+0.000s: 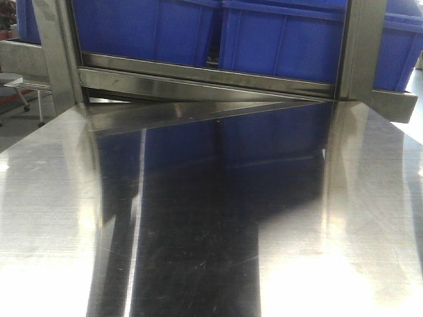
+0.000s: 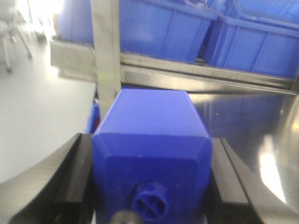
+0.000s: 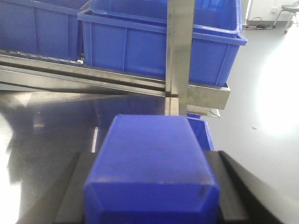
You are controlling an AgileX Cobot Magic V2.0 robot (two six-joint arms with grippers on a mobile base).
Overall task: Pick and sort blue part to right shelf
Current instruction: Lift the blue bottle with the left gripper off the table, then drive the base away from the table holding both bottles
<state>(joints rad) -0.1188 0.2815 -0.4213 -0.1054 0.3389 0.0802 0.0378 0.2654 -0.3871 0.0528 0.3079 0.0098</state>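
The right end effector [image 3: 150,196] is closed on the blue part [image 3: 152,154], whose long axis points far toward the right shelf [image 3: 117,84] near ahead across the bench [image 3: 42,121], while the left end effector [image 2: 152,191] clamps a knobbed blue block [image 2: 152,135].

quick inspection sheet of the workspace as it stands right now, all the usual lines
surface: steel table, shiny, mirrors the bins; bare in the front view
job's things: rack at the table's far edge, holding blue bins; right block, blue, held, cap end not in view, so only maybe the blue part
clutter: left block, blue, small round knob on its near end, held
grippers: left gripper shut on the left block, black fingers at both sides; right gripper shut on the right block
cables: maybe a cord on the floor, too small to tell
surroundings: pale floor, stool
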